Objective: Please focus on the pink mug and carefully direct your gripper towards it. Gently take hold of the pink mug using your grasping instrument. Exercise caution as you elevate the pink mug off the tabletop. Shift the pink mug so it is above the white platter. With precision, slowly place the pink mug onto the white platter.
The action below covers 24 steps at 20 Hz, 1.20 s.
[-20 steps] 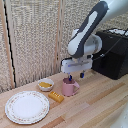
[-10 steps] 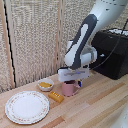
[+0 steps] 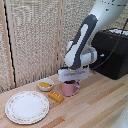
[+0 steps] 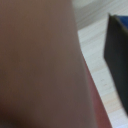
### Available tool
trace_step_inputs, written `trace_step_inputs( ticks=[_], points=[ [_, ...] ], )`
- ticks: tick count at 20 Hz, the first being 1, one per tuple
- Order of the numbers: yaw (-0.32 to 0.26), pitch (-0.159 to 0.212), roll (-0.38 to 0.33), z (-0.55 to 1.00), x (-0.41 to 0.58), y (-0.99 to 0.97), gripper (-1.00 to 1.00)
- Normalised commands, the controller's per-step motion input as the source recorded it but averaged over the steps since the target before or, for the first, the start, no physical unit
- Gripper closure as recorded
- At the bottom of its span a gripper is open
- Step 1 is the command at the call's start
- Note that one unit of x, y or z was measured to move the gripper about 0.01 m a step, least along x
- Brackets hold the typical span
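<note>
The pink mug stands upright on the wooden table, its handle toward the exterior view's right. My gripper is right over it, its fingertips down at the rim. In the wrist view the mug is a blurred pink mass filling most of the picture. One dark, blue-edged finger stands beside it, with a strip of bare wood between them. The jaws look open, and the other finger is hidden. The white platter lies flat and bare at the exterior view's left, well apart from the mug.
A small white bowl with yellow contents sits just left of the mug. An orange-yellow block lies in front of it. A black box stands at the back right. A woven screen backs the table.
The arm has come down over the mug, so the gripper now sits lower, at the rim. The mug, the platter and the bowl have not moved.
</note>
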Motion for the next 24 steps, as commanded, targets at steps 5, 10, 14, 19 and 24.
trace_step_inputs(
  ticks=[5, 10, 14, 19, 24],
  points=[
    [0.000, -0.127, 0.001, 0.24, -0.066, 0.00, 1.00],
    [-0.003, -0.056, 0.043, 0.60, -0.062, -0.04, 1.00],
    [0.000, 0.000, 0.090, 0.93, 0.000, -0.15, 1.00],
    [0.001, 0.048, 0.066, 0.95, 0.271, 0.00, 1.00],
    [0.024, 0.113, 0.011, 0.76, 0.499, 0.60, 1.00]
  ],
)
